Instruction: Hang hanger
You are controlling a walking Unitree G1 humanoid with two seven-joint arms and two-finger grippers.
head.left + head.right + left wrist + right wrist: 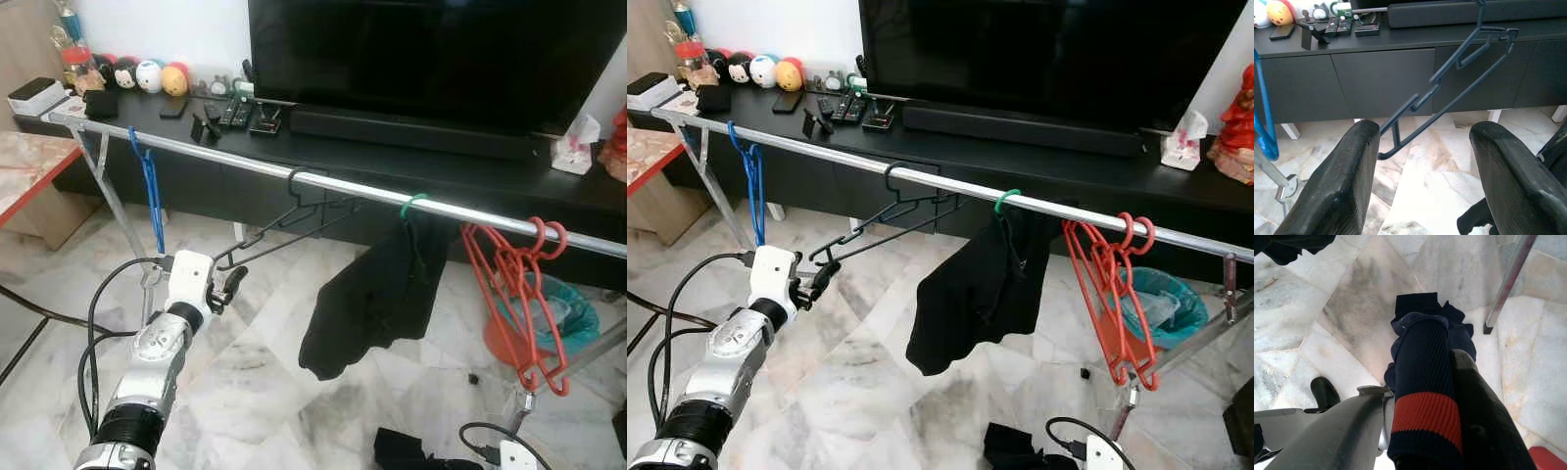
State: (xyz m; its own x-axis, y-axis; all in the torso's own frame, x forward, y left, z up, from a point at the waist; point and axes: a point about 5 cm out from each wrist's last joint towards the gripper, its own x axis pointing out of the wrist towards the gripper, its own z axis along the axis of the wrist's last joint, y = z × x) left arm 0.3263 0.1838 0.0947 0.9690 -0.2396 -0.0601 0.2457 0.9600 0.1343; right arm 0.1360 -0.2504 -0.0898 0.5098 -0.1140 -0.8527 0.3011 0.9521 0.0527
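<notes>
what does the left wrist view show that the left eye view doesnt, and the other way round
Left wrist view alone: the left pincer open, its fingers apart, the black hanger's lower end between them, untouched.

Left eye view alone: the black hanger's hook over the rail, a green hanger carrying a black garment, red hangers, the TV.

Both: the black hanger, a blue hanger, the dark cabinet.

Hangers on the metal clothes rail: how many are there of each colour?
Blue plastic hanger: 1
Black wire hanger: 1
Green-hooked hanger carrying black garment: 1
Red plastic hangers, bunched: at least 2
Total: at least 5
</notes>
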